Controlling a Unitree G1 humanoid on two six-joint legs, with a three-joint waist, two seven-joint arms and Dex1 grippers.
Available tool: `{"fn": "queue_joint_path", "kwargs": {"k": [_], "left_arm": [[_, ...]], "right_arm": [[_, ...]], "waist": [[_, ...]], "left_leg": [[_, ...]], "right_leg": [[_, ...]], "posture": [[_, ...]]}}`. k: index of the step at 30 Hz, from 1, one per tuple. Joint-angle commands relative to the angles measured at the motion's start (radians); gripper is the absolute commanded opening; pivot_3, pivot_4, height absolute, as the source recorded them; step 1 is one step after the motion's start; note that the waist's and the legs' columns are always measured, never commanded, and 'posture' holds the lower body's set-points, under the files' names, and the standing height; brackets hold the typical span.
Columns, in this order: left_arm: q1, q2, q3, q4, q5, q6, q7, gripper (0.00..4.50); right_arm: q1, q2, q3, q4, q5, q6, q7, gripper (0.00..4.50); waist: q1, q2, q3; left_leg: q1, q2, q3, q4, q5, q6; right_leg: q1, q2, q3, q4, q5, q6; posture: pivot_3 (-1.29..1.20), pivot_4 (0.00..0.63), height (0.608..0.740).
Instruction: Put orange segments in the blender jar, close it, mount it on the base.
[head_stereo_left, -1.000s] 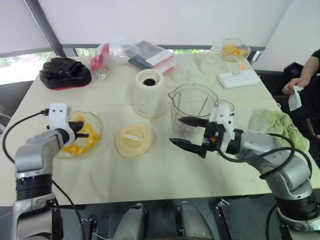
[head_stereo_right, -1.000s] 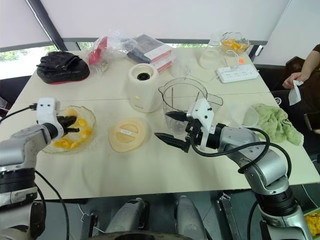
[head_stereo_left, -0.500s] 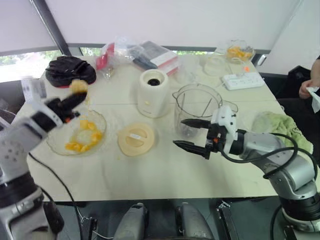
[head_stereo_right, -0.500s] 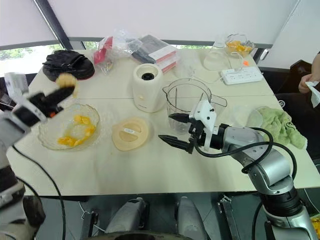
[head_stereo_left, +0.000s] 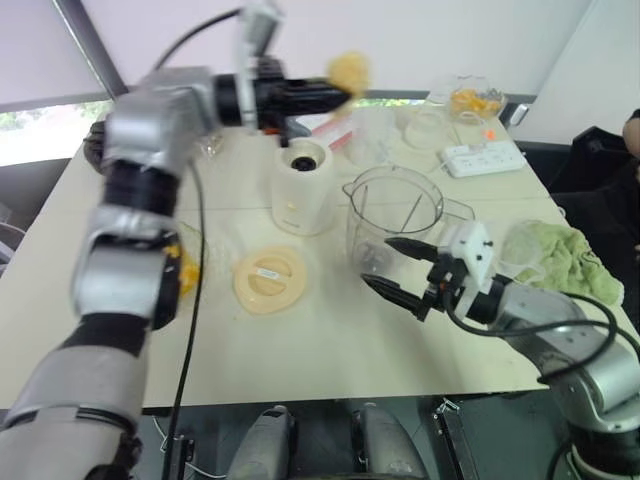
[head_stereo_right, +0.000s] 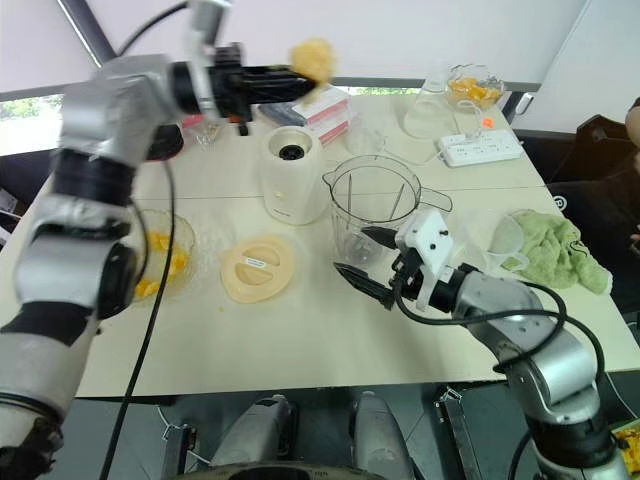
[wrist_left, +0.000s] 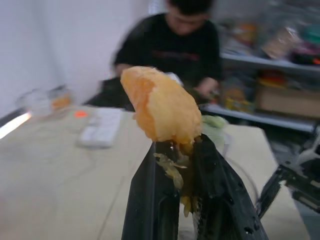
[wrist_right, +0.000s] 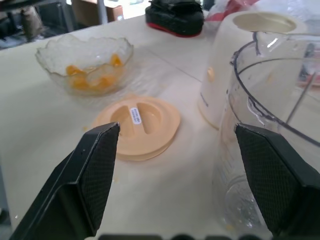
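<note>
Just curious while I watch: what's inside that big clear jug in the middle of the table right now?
The blender jar looks empty of fruit: through its clear wall only inner ribs and the bottom show. The orange segment is in the left pincer, up above the base.

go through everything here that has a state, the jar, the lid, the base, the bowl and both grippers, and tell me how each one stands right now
blender jar: upright on the table, open, no lid.
lid: flat on the table, off the jar.
base: socket bare, nothing mounted.
glass bowl: holds a few orange segments.
left gripper: shut on an orange segment, raised.
right gripper: open, empty, beside the jar.
</note>
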Motion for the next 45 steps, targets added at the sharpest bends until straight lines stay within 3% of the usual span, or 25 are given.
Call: {"fn": "queue_joint_path", "kwargs": {"k": [1, 9, 17, 23, 26, 32, 41, 45], "left_arm": [[-0.097, -0.076, -0.032, 0.194, 0.100, -0.197, -0.099, 0.33], [-0.140, -0.191, -0.087, 0.436, 0.285, -0.408, -0.187, 0.33], [-0.116, -0.198, -0.106, 0.480, 0.408, -0.481, -0.272, 0.33], [-0.115, -0.213, -0.078, 0.495, 0.443, -0.485, -0.245, 0.33], [-0.113, -0.218, -0.067, 0.498, 0.446, -0.479, -0.236, 1.13], [-0.098, -0.213, -0.058, 0.496, 0.458, -0.499, -0.195, 4.18], [-0.115, -0.191, 0.012, 0.493, 0.433, -0.485, -0.144, 4.18], [-0.139, -0.166, 0.117, 0.466, 0.353, -0.442, -0.093, 4.18]], "right_arm": [[0.053, 0.018, -0.059, -0.106, 0.003, -0.002, -0.067, 3.86], [0.194, 0.049, -0.167, -0.249, 0.013, 0.005, -0.190, 3.86], [0.230, 0.031, -0.302, -0.307, 0.105, 0.013, -0.209, 3.86], [0.234, 0.009, -0.313, -0.290, 0.119, 0.008, -0.204, 3.86], [0.230, 0.008, -0.303, -0.286, 0.121, 0.008, -0.207, 3.86], [0.226, 0.007, -0.291, -0.275, 0.115, 0.008, -0.207, 3.86], [0.228, 0.004, -0.280, -0.262, 0.109, 0.005, -0.200, 3.86], [0.249, -0.002, -0.289, -0.250, 0.093, 0.002, -0.196, 3.86]], "waist": [[-0.007, 0.000, 0.000], [-0.008, 0.000, 0.000], [-0.003, 0.000, 0.000], [-0.004, 0.000, 0.000], [-0.005, 0.000, 0.000], [-0.004, 0.000, 0.000], [-0.005, 0.000, 0.000], [-0.005, 0.000, 0.000]], "left_leg": [[-0.001, 0.000, 0.000, 0.000, 0.000, 0.000], [0.000, 0.001, 0.002, 0.000, 0.000, 0.001], [-0.001, 0.000, 0.001, 0.000, 0.000, 0.001], [0.000, 0.000, 0.001, 0.001, 0.000, 0.001], [0.000, 0.001, 0.001, 0.001, 0.000, 0.001], [0.000, 0.001, 0.001, 0.001, 0.000, 0.001], [0.000, 0.001, 0.001, 0.001, 0.000, 0.001], [0.000, 0.001, 0.001, 0.001, 0.000, 0.001]], "right_leg": [[-0.001, 0.000, 0.000, 0.000, 0.000, 0.000], [-0.005, 0.001, 0.002, 0.004, 0.000, 0.000], [-0.004, 0.003, 0.001, 0.004, 0.000, 0.000], [-0.004, 0.003, 0.001, 0.004, 0.000, 0.000], [-0.004, 0.003, 0.001, 0.004, 0.000, 0.000], [-0.004, 0.003, 0.001, 0.005, 0.000, 0.000], [-0.004, 0.003, 0.001, 0.005, 0.000, 0.000], [-0.004, 0.003, 0.001, 0.006, 0.000, 0.000]], "posture": [[0.00, 0.150, 0.740], [0.00, 0.150, 0.740], [0.00, 0.150, 0.740], [0.00, 0.150, 0.740], [0.00, 0.150, 0.740], [0.00, 0.150, 0.740], [0.00, 0.150, 0.740], [0.00, 0.150, 0.740]]}}
